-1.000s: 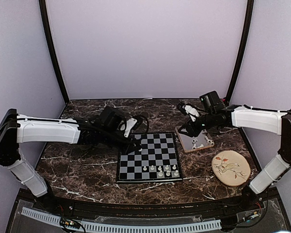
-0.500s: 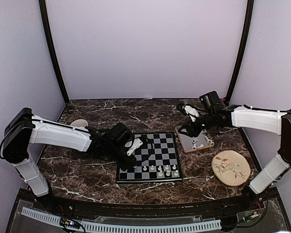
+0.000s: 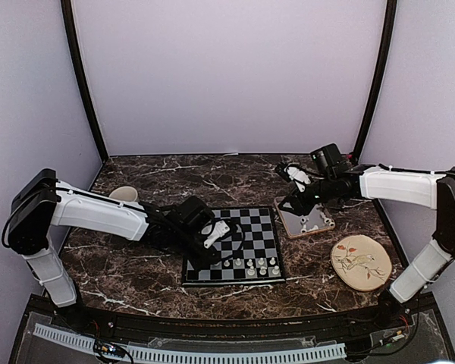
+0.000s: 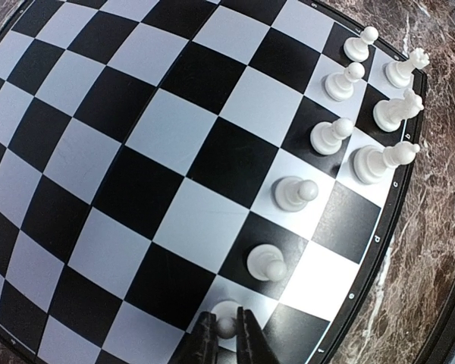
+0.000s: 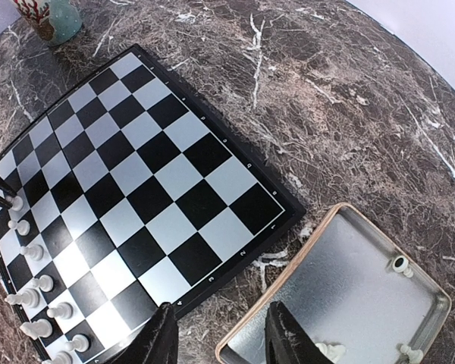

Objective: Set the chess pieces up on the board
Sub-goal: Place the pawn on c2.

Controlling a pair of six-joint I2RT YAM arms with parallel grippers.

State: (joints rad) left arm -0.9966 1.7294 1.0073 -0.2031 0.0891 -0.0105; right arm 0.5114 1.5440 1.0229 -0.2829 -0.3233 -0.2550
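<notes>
The left tool [image 4: 227,316] pinches a pawn [image 4: 226,327] standing on the board [image 4: 174,144], at its edge. The right tool [image 5: 222,307] hangs half open beside the tray [image 5: 349,296], holding nothing.

Marble table [image 3: 136,258]; grey tray [image 5: 341,303] right, bird plate [image 3: 360,279] nearer, cup [image 3: 123,194] left.

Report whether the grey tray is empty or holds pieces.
Not empty. In the right wrist view the tray holds at least three white chess pieces near its edges.
</notes>
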